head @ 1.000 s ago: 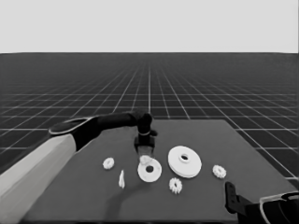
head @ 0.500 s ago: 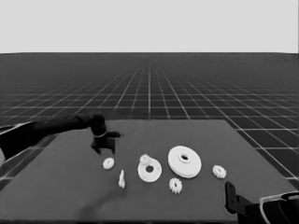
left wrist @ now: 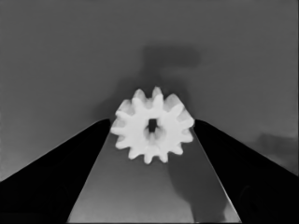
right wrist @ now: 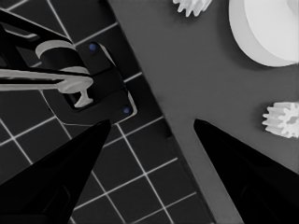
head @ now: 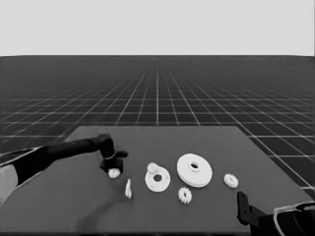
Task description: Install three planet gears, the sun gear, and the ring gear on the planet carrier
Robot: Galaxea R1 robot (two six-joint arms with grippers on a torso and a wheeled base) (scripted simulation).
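Observation:
My left gripper (head: pixel 112 165) has come down over a planet gear (head: pixel 114 173) at the left of the table. In the left wrist view that gear (left wrist: pixel 152 126) lies on the table between the open fingers (left wrist: pixel 70 168), whose tips stand at its toothed rim. The smaller round part (head: pixel 158 181), the planet carrier, carries one gear (head: pixel 152 168) on its far left side. Just right of it lies the larger round part (head: pixel 194 170), the ring gear. Two more gears (head: pixel 184 194) (head: pixel 230 180) lie loose. My right gripper (right wrist: pixel 152 122) is parked open at the table's near right corner.
A thin white piece (head: pixel 128 188) stands between the left gear and the smaller round part. The right wrist view shows the larger round part (right wrist: pixel 266 28), a gear (right wrist: pixel 282 119), the table's edge and dark machinery (right wrist: pixel 88 79) over the floor grid.
My left arm has drawn back from above the smaller round part, swung left and lowered its gripper around the gear at the left. The right arm has not moved.

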